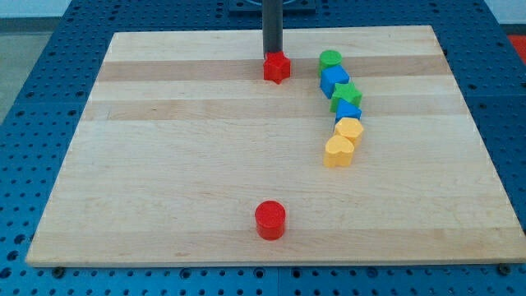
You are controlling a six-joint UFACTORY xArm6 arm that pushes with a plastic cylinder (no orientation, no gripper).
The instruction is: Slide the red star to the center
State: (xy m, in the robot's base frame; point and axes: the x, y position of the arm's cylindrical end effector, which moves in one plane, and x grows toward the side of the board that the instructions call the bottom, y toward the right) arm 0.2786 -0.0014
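Camera view
Counter (164, 164): pale wooden board with lengthwise grain, lying on a blue perforated base (25, 123).
Dark straight rod (272, 25): coming down from the view's top, upright.
My tip (273, 54): at the far edge of the red star-shaped block, touching it or just behind it; exact contact hidden by the block.
Gripper: none on this arm, just the rod, so no open or closed state to tell.
Red star-shaped block (277, 67): near the view's top, slightly right of the middle line, well apart from the board's centre.
Red cylinder block (269, 219): near the view's bottom, alone.
Right-hand chain, top to bottom, each touching the next:
- green cylinder block (330, 58)
- blue cube-like block (334, 80)
- green star-like block (346, 94)
- blue triangular block (348, 111)
- yellow block, shape unclear (349, 129)
- yellow heart-like block (338, 151)
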